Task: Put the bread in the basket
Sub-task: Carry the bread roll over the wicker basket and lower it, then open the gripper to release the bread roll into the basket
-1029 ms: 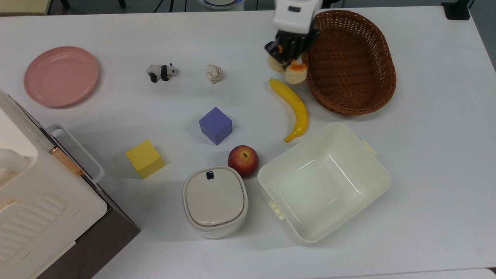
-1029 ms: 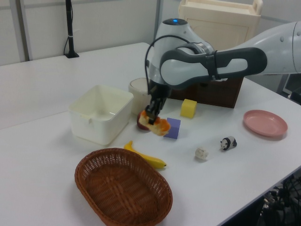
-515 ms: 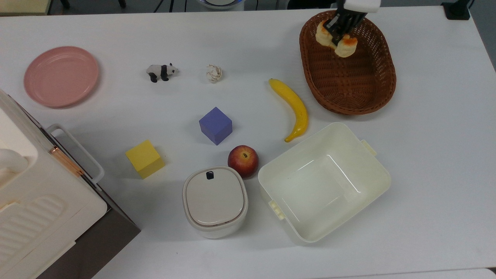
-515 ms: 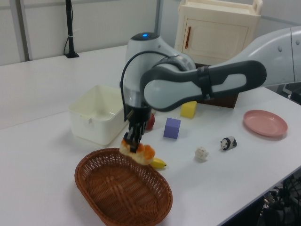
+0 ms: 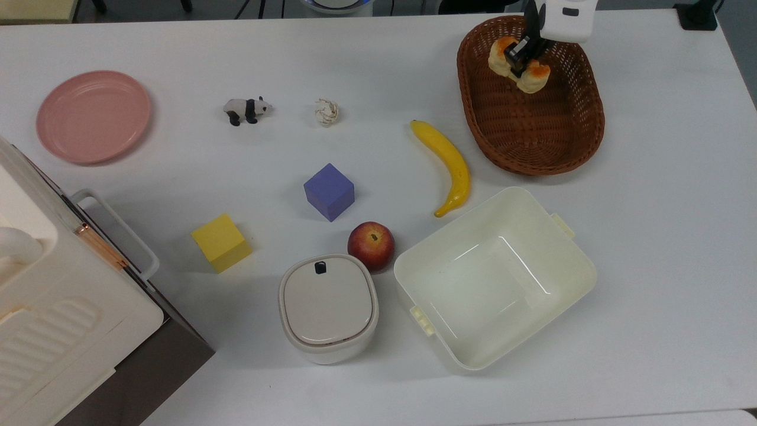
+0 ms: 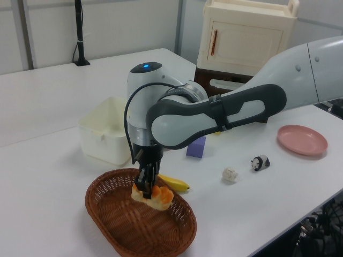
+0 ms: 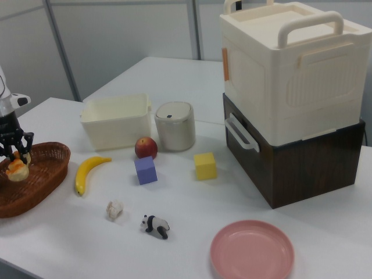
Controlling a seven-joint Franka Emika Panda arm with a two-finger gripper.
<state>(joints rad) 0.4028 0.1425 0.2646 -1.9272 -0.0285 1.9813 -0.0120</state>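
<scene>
While the gripper (image 5: 521,57) opens to let go of the bread (image 5: 520,65), the loaf is inside the basket (image 5: 535,139) (near the top view's upper end), whether touching its floor I cannot tell. Nearby, the cream tub (image 5: 495,276) holds nothing.

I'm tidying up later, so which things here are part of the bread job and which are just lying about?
In the job:
bread
wicker basket
gripper, letting go of the bread

Lying about:
banana
apple
purple cube
yellow cube
toy panda
pink plate
cream tub
</scene>
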